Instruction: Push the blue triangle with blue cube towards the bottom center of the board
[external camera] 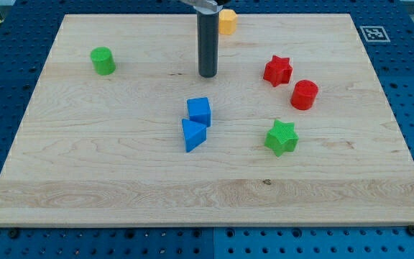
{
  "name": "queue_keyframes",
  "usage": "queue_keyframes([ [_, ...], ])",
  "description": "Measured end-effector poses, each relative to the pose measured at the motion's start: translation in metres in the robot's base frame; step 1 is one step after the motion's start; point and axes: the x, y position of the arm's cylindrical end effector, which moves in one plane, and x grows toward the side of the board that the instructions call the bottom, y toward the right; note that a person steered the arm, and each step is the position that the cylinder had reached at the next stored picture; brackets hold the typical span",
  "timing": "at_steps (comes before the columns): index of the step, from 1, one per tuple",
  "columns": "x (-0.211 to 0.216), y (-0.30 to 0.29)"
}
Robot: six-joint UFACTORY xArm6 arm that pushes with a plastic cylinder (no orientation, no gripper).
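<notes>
While my tip [208, 74] stood above the blue cube [200, 111] in the frame, apart from it, the blue triangle [193, 134] touched the cube's lower side near the centre. I judged a straight downward push best; no jaws existed.

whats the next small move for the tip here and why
Probably slide my tip down toward the view's bottom until it meets the blue cube. The tip sits just above the cube, not touching, and the blue triangle lies right against the cube's lower side. Pushing the cube from above should drive both toward the board's bottom centre.
</notes>
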Motion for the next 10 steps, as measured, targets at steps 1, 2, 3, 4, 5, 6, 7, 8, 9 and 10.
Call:
queue_keyframes([
  [1, 0.016, 0.000],
  [2, 0.023, 0.000],
  [3, 0.031, -0.002],
  [4, 0.031, -0.014],
  [5, 0.032, -0.014],
  [6, 0.044, -0.016],
  [7, 0.050, -0.016],
  [8, 0.055, -0.016],
  [9, 0.063, -0.016],
  [10, 0.064, -0.016],
])
